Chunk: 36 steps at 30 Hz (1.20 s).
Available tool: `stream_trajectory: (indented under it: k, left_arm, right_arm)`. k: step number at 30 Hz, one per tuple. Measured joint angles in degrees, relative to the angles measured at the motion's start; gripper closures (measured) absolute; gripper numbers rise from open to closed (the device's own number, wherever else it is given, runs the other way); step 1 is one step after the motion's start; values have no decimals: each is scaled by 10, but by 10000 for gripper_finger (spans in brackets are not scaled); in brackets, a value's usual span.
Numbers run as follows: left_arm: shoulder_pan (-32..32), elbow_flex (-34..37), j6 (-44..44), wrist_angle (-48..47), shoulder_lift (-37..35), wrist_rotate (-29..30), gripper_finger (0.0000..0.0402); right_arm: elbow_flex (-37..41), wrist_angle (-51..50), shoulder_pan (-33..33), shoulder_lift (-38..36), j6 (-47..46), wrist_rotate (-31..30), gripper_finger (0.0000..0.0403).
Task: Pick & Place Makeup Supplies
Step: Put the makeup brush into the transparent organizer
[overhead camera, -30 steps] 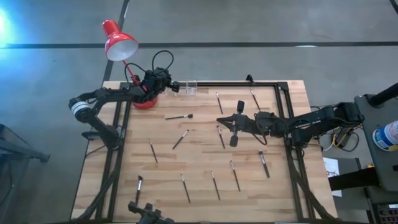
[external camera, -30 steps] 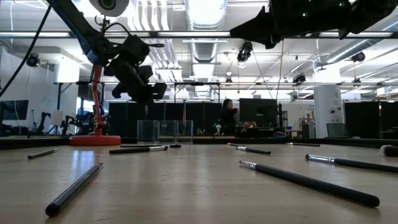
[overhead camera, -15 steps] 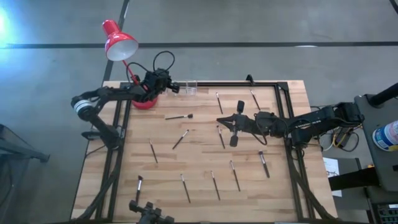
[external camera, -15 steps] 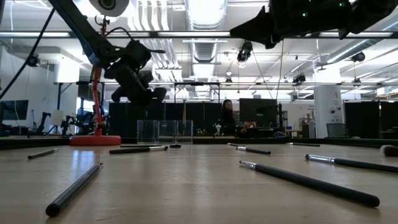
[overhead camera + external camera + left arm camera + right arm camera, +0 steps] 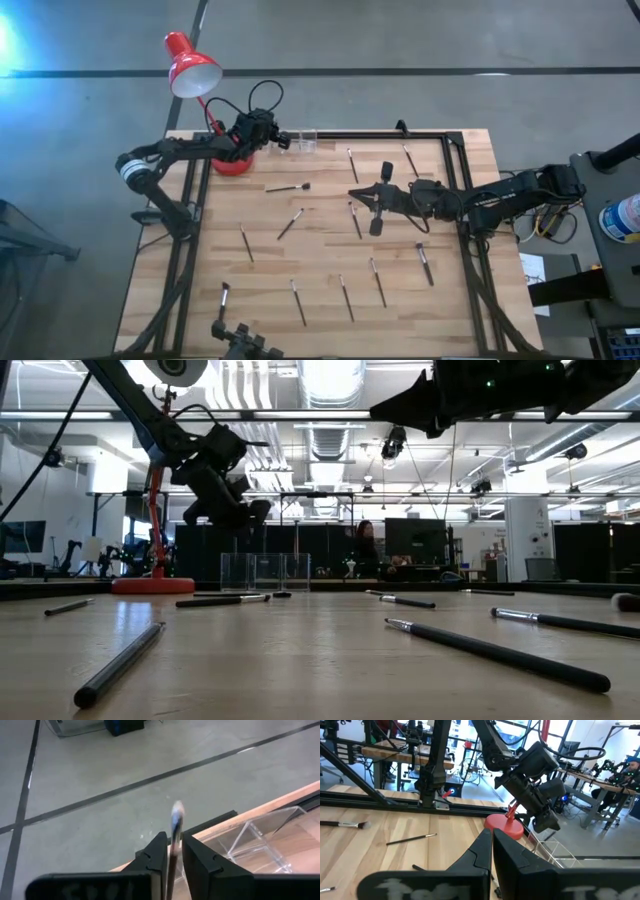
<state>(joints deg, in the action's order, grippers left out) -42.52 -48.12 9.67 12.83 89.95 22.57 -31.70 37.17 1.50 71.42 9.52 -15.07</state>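
Left gripper (image 5: 281, 140) pinches a makeup brush (image 5: 175, 840) above the clear acrylic box (image 5: 305, 140) at the table's far edge (brush upright); right gripper (image 5: 353, 193) hovers mid-table, fingers pressed together.

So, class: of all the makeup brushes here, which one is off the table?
The brush clamped upright in the left gripper, raised beside the clear box at the table's far edge. All the others lie flat on the wooden table.
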Motion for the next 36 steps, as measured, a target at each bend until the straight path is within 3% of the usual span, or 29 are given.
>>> stream_trajectory:
  k: [8, 14, 19, 24, 30, 36]
  left_arm:
    - [0, -6, -18, -35, -5, -17, 345]
    - [28, 8, -35, -69, -48, -59, 377]
    - [98, 56, -41, -45, -96, -60, 398]
    - [198, 130, -45, 55, -132, -63, 401]
    - [315, 218, -35, 175, -137, -63, 401]
    - [383, 258, 11, 180, -137, -63, 401]
  right_arm:
    - [0, -1, 0, 0, -3, 0, 394]
    - [0, -4, 0, 0, -3, 0, 394]
    - [0, -10, -1, 0, -5, 0, 394]
    - [0, -28, 0, -2, -33, -1, 394]
    - [-1, -118, 5, -28, -61, -34, 394]
    - [0, -214, 22, -45, -116, -79, 394]
